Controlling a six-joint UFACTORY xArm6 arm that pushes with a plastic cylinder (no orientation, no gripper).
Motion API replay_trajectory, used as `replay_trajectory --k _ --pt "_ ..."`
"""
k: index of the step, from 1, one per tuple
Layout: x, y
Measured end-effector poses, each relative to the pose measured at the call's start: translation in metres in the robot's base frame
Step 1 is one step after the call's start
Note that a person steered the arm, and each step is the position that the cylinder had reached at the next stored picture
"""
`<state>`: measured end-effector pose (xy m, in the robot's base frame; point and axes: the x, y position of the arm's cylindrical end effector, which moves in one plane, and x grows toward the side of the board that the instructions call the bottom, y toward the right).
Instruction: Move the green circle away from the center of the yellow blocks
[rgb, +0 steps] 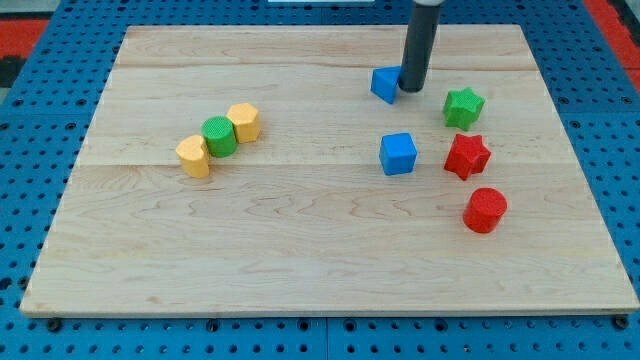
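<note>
The green circle (219, 136) sits left of the board's middle, wedged between two yellow blocks. A yellow hexagon (244, 122) touches it at its upper right, and a yellow block (193, 156) touches it at its lower left. The three form a diagonal row. My tip (412, 90) is far off at the view's upper right, touching the right side of a small blue block (385, 84). The dark rod rises from it out of the view's top.
A blue cube (398, 154) lies right of the middle. A green star (463, 107), a red star (467, 156) and a red cylinder (485, 210) stand at the right. The wooden board (320, 260) lies on a blue pegboard.
</note>
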<state>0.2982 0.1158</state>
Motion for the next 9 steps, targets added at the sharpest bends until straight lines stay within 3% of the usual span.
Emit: replay_trajectory --k 1,3,5,6,7,9 --pt "-0.018 -0.014" --pt "0.040 -0.144" --pt "0.137 -0.230" --pt "0.120 -0.316" --pt "0.082 -0.363" --pt "0.068 -0.383"
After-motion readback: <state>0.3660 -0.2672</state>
